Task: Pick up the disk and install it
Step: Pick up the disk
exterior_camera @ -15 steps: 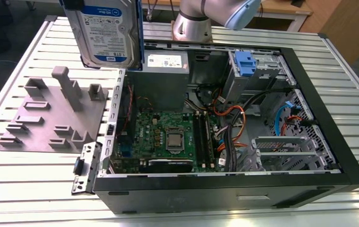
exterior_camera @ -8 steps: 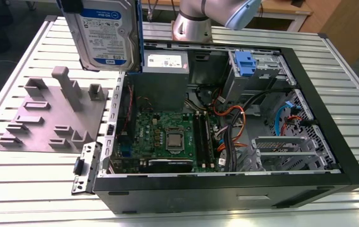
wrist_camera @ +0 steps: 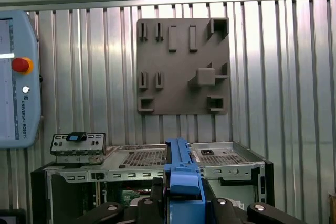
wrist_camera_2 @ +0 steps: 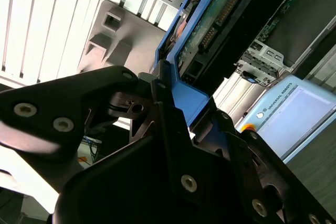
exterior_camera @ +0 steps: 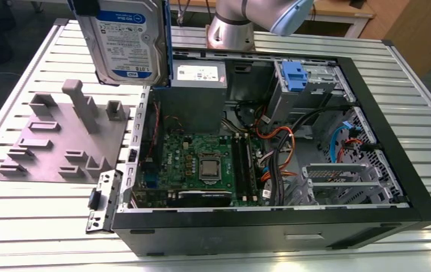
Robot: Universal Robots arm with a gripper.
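Over table (exterior_camera: 34, 226), pincer (wrist_camera_2: 178, 106) clamps disk (exterior_camera: 125, 39).

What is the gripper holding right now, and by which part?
The gripper is shut on the disk, clamping the blue end of its carrier.

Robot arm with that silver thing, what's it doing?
The robot's hand is shut on the blue end of the disk, holding it up in the air. The open computer case lies on the table, with a grey holder plate beside it. The disk is not in the case yet.
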